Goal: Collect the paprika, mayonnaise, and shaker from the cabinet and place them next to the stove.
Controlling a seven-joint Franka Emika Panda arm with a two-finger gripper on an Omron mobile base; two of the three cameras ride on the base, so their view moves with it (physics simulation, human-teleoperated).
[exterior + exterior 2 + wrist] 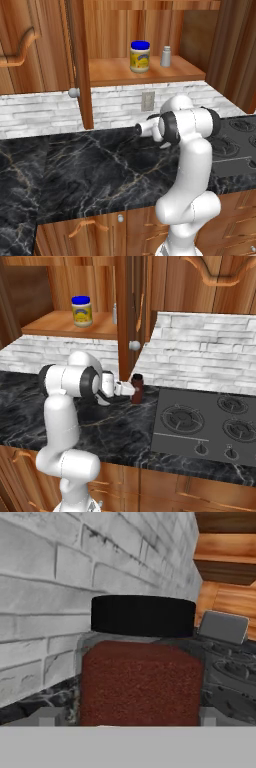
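Paprika [142,672] base cut off, shaker [114,314] (half-hidden)

The arm rises from its base, bends at a high elbow and reaches forward, its forearm roughly level and low over the counter. The wrist holds the hand horizontal, pointing right along the back wall. The gripper [133,389] is spread wide, its 2 fingertips [48,716] standing on either side of the paprika [137,388], near its sides.
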